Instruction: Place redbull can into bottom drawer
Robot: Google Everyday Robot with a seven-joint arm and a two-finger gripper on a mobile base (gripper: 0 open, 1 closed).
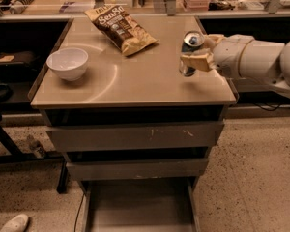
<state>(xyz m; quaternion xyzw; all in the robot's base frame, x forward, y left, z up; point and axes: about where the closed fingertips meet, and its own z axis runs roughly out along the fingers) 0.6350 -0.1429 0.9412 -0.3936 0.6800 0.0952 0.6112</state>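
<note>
Camera view, arm: white forearm reaches in from the right edge, about level, above the right side of the countertop (135, 83).
Gripper: gripper (194, 50) points left, its tan fingers (196, 60) clamped on the can's sides.
Redbull can: redbull can (193, 39) is in that grasp, tilted slightly, over the countertop's right part, well right of the chip bag (121, 27) and white bowl (67, 63).
Bottom drawer: bottom drawer (135, 204) is pulled open below the two shut drawers.
</note>
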